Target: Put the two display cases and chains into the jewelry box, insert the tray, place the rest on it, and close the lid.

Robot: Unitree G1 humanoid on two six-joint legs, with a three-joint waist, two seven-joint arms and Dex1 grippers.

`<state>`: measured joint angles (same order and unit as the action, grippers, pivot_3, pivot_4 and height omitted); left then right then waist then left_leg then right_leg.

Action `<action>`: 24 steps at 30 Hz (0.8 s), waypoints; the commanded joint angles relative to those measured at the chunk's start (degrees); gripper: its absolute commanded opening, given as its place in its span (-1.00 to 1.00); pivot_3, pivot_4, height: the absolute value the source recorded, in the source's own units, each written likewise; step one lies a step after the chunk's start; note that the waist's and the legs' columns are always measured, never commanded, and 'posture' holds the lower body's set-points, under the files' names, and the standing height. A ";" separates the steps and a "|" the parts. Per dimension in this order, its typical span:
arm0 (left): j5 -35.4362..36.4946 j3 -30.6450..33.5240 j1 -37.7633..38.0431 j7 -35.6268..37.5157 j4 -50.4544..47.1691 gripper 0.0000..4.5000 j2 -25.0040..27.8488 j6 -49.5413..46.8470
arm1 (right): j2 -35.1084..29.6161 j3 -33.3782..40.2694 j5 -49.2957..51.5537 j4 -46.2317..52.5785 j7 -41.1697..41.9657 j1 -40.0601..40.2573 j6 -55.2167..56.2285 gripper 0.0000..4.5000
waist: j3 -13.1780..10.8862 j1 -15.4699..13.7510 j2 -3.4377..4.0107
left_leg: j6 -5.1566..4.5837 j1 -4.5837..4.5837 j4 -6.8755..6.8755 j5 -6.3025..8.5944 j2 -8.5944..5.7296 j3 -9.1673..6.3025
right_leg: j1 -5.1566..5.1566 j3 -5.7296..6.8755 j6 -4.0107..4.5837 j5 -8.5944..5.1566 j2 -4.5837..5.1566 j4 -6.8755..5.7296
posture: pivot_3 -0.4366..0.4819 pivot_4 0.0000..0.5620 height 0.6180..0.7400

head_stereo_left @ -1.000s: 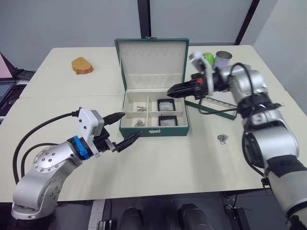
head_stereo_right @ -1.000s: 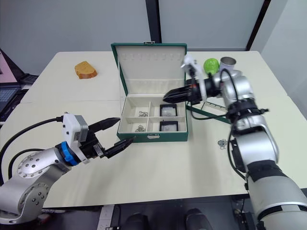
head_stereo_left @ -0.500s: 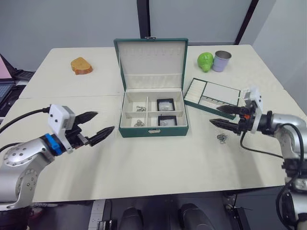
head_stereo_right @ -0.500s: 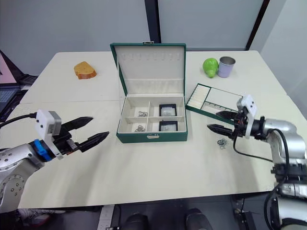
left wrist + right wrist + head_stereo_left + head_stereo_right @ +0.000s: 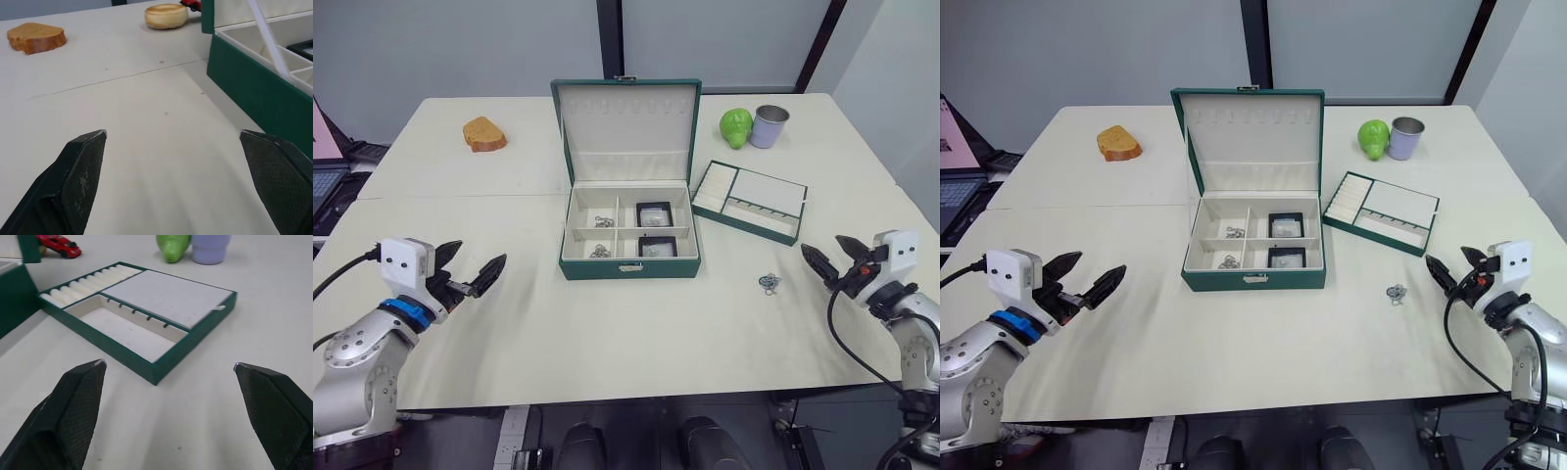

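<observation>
At table centre, the jewelry box (image 5: 628,227), open, lid (image 5: 626,127) upright at the back; probably rigid and the heaviest thing here, best left where it stands. In its right-hand compartments, the two display cases (image 5: 654,229), one behind the other, lying flat; in its left-hand ones, two small chains (image 5: 600,236). Just to the right of the box, touching it, the tray (image 5: 750,200), flat on the table at an angle, near a green pear-like thing (image 5: 735,126) and a cup (image 5: 769,125). Likely light and stiff, shallow-rimmed: better pinched across one long wall (the dark green rim looks thin enough for two fingers), kept level, then lowered squarely into the box. In front of the tray, alone on the bare table, one more chain (image 5: 769,283): limp, slippery, apt to slide from a pinch, so best taken from above across the whole bunch. Nearest to it, the right gripper (image 5: 830,257), fingers spread wide, holding nothing. At the table's left front, well away from the box, the left gripper (image 5: 470,266), likewise wide open and empty.
</observation>
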<state>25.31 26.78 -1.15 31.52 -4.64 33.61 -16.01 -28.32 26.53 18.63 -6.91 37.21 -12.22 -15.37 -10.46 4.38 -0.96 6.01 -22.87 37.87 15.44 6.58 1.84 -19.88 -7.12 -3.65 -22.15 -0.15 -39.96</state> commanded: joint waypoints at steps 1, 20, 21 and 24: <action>-3.03 1.37 -0.36 -6.15 -0.35 1.00 -2.49 3.35 | 2.06 1.91 -1.12 -0.26 -7.02 0.12 5.24 0.98 | 0.00 -0.05 -0.01 | 0.00 0.00 0.00 0.00 0.00 0.00 | 0.00 0.01 0.00 0.00 0.00 -0.01 | -0.05 -0.47 1.00; -10.35 -0.74 -0.33 -17.03 3.29 1.00 -9.22 7.06 | 4.16 0.09 -3.11 -8.75 -20.10 -2.03 11.74 0.98 | 0.04 -0.78 0.00 | 0.01 0.03 0.01 0.00 -0.01 0.03 | 0.05 0.01 0.00 0.00 0.03 -0.03 | -0.05 -0.47 1.00; -10.69 -0.53 -0.53 -17.44 3.91 1.00 -9.10 7.54 | 4.22 0.11 -3.22 -9.18 -20.20 -2.21 13.19 0.98 | 0.04 -0.86 0.01 | 0.01 0.03 0.01 0.00 0.00 0.04 | 0.05 0.01 0.00 0.00 0.03 -0.03 | -0.05 -0.47 1.00; -11.15 -0.24 -1.07 -17.94 5.27 1.00 -8.89 8.75 | 4.12 -0.13 -3.01 -9.95 -19.86 -2.47 14.87 0.98 | 0.05 -1.03 0.01 | 0.01 0.04 0.01 0.00 -0.01 0.04 | 0.06 0.01 -0.01 0.00 0.03 -0.03 | -0.05 -0.47 1.00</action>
<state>14.66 25.55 -1.88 14.24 0.61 24.14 -9.26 -23.73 25.72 14.78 -17.44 17.33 -14.21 -2.49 -10.41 3.35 -0.95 6.02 -22.83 37.88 15.43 6.57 1.89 -19.82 -7.11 -3.65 -22.15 -0.11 -40.00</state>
